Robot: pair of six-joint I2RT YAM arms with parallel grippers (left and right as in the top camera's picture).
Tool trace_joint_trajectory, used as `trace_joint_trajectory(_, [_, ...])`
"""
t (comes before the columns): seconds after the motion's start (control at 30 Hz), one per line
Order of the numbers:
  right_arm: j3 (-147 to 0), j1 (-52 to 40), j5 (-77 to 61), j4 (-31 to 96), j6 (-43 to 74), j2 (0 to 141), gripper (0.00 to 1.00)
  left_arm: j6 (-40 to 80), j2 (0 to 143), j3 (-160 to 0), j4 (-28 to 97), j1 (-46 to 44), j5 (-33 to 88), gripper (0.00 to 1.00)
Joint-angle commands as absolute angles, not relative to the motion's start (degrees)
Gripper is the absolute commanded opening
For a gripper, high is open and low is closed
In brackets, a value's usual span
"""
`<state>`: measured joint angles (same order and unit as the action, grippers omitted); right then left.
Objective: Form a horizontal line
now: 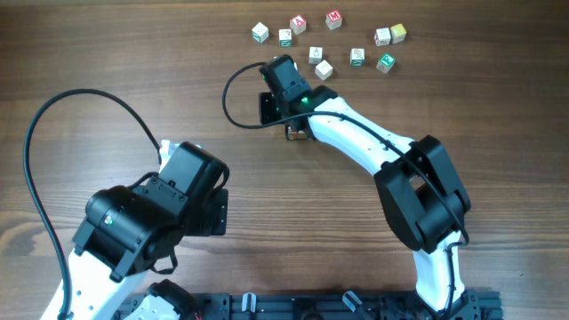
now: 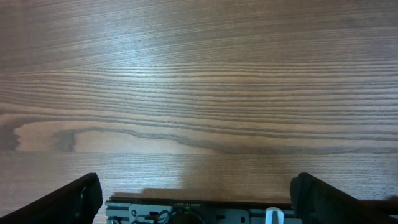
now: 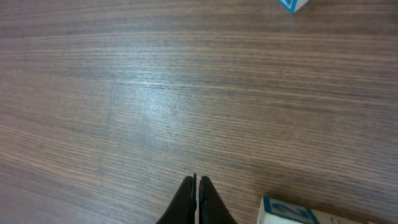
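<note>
No horizontal line shows; the letter cubes lie loose and apart. Several of them are scattered along the far edge, among them a red-lettered cube (image 1: 334, 18) and a green one (image 1: 386, 62). One small cube (image 1: 296, 133) sits half hidden under my right arm (image 1: 356, 133). In the right wrist view my right gripper (image 3: 197, 180) is shut with nothing in it, just above bare wood. A blue-marked cube (image 3: 292, 214) lies close to its right. My left gripper (image 2: 199, 196) is open and holds nothing, with only wood in front of it.
Another blue-marked cube (image 3: 292, 5) peeks in at the top edge of the right wrist view. A black cable (image 1: 236, 102) loops left of the right wrist. The left arm (image 1: 147, 218) stands at the near left, and a black rail (image 1: 338, 307) runs along the near edge.
</note>
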<state>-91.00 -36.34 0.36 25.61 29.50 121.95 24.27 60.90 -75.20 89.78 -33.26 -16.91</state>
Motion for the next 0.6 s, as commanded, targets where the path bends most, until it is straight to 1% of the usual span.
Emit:
trace_joint_trajectory(0.0, [-95.6, -36.0, 5.3, 28.9, 28.5, 123.0, 0.05, 24.2, 60.9, -74.9, 89.6, -33.0, -17.8, 1.00])
trace_joint_trajectory(0.17, [-96.4, -34.0, 8.8, 33.3, 28.8, 121.6, 0.05, 24.2, 60.9, -74.9, 89.6, -33.0, -17.8, 1.00])
trace_joint_trajectory(0.27, [-96.4, -31.6, 11.9, 37.3, 31.7, 121.1, 0.05, 24.2, 60.9, -74.9, 89.6, -33.0, -17.8, 1.00])
trace_joint_trajectory(0.43, [-96.1, -26.3, 12.2, 43.4, 36.4, 121.1, 0.05, 24.2, 60.9, -74.9, 89.6, -33.0, -17.8, 1.00])
trace_joint_trajectory(0.57, [-95.4, -23.6, 12.0, 44.2, 36.4, 121.1, 0.05, 24.2, 60.9, -74.9, 89.6, -33.0, -17.8, 1.00])
